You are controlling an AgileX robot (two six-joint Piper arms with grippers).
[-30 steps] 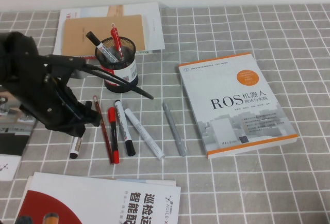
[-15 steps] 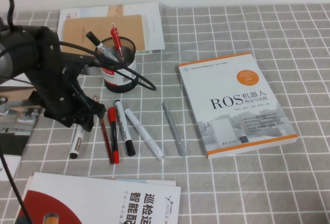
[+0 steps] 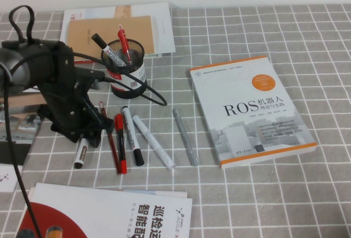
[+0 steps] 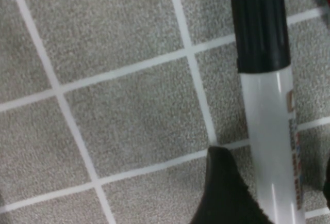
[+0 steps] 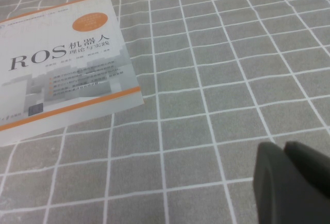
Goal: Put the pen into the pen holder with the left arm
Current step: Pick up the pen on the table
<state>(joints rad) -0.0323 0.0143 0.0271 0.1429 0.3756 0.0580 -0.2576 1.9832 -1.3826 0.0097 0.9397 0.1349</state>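
- Left gripper (image 3: pixel 83 139) is low over the pen (image 3: pixel 81 153) on the desk (image 3: pixel 247 205), jaws straddling the barrel, not yet closed.
- I risk nudging the red pen (image 3: pixel 120 142) alongside.
- Pen holder (image 3: pixel 124 69) has only two pens in it; there is room for another.
- Right gripper (image 5: pixel 291 182): jaws together, parked off near the ROS book (image 3: pixel 251 109).

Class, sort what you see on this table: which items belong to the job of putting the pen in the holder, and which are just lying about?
Part of the job:
- pen, white barrel, black cap, lying on the cloth
- pen holder, black mesh cup
- left gripper, low over the pen, a finger beside its barrel

Just lying about:
- ROS book
- grey pen
- thin red pen
- right gripper, away over bare cloth near the ROS book
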